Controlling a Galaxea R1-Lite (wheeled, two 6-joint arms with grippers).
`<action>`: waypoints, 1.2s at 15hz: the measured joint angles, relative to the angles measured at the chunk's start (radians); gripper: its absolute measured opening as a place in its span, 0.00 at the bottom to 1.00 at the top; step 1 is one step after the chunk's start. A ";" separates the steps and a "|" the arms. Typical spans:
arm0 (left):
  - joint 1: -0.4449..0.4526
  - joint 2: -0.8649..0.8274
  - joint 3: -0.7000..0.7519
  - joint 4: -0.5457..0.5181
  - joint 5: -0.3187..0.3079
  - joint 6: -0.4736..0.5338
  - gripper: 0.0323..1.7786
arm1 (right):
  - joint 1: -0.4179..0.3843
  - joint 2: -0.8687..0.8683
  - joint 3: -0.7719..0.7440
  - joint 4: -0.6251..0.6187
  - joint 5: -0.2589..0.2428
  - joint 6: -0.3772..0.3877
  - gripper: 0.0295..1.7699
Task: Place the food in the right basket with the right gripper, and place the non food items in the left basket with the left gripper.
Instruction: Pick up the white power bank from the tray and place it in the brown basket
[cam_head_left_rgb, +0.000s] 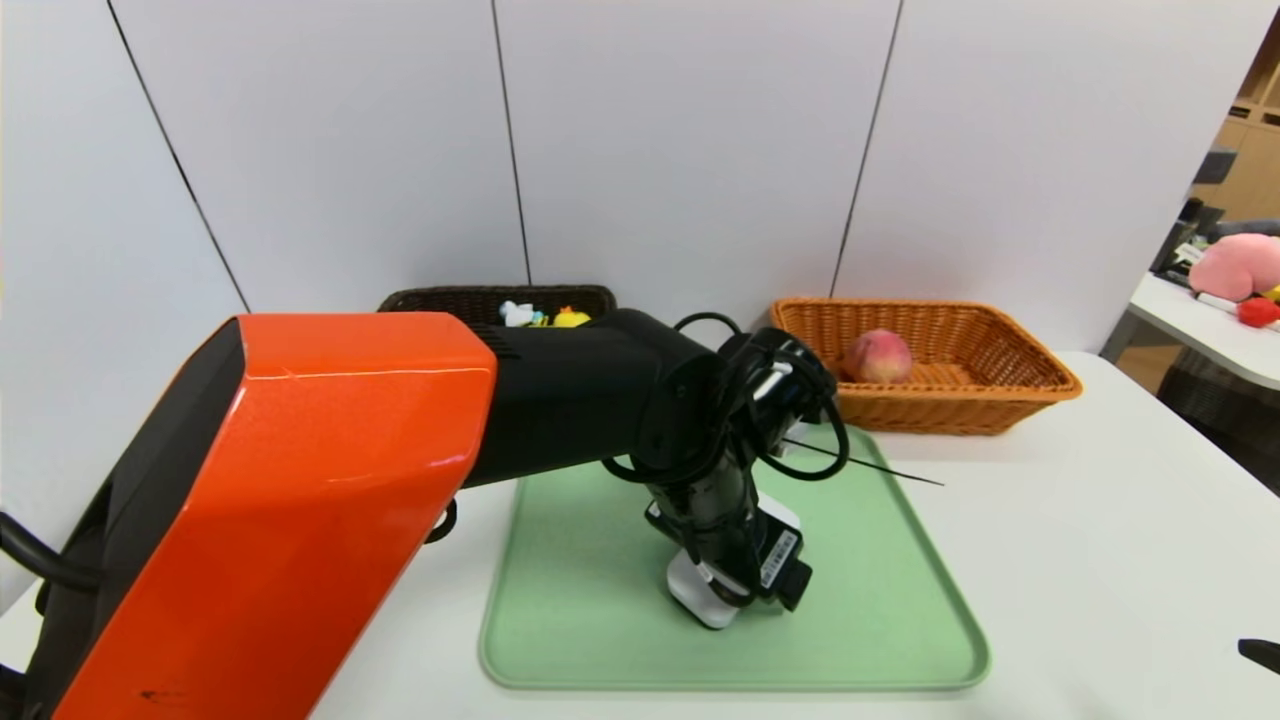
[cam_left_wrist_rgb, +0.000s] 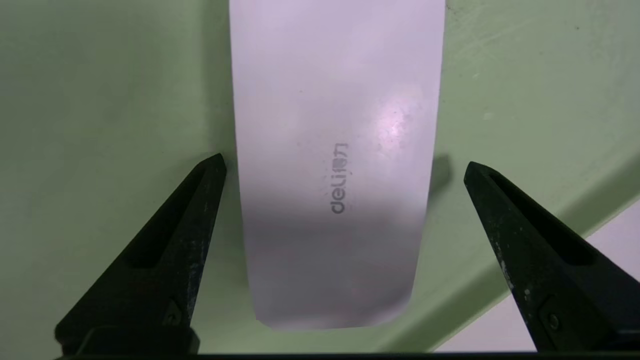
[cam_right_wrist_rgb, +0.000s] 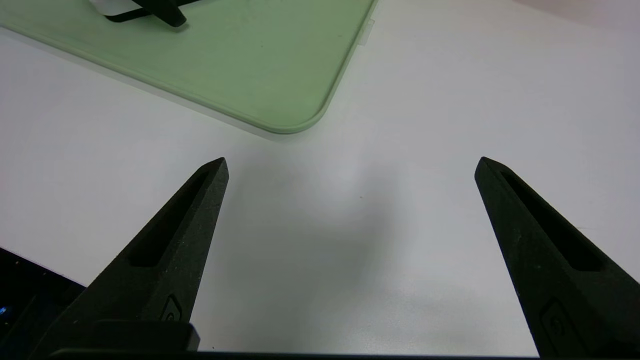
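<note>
White flat rectangular plastic item marked "deli" (cam_left_wrist_rgb: 332, 165), lying flat on pale green rounded-corner plastic tray (cam_head_left_rgb: 880, 620), toward tray's middle, mostly hidden under the wrist in head view. Left gripper (cam_left_wrist_rgb: 344, 167) poised directly over it, pointing steeply down; black fingers (cam_left_wrist_rgb: 200, 200) spread wide, one on each long side of the item, one tip close beside its edge, the other clearly apart, no grip. Tray set at table's near-centre, on white table (cam_head_left_rgb: 1100, 560). Dark brown woven basket (cam_head_left_rgb: 440, 298) at far left edge behind tray, holding small colourful toys (cam_head_left_rgb: 545, 317), partly hidden by orange-and-black left arm (cam_head_left_rgb: 300, 500). Orange woven basket (cam_head_left_rgb: 1010, 385) at far right behind tray, holding pink peach (cam_head_left_rgb: 878, 356). Right gripper (cam_right_wrist_rgb: 350, 165) parked low over bare table beyond tray's near right corner, fingers spread wide, holding nothing. Pink plush toy (cam_head_left_rgb: 1235, 265) on separate table at far right.
</note>
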 joint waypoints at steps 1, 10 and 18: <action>0.002 0.000 0.001 0.002 0.002 0.000 0.82 | 0.000 -0.001 0.000 0.000 0.000 0.000 0.96; 0.004 -0.003 0.005 0.006 0.000 0.001 0.56 | 0.000 -0.022 0.002 0.008 0.000 0.001 0.96; -0.018 -0.152 0.012 0.083 0.000 0.121 0.56 | 0.001 -0.040 0.008 0.014 0.001 -0.001 0.96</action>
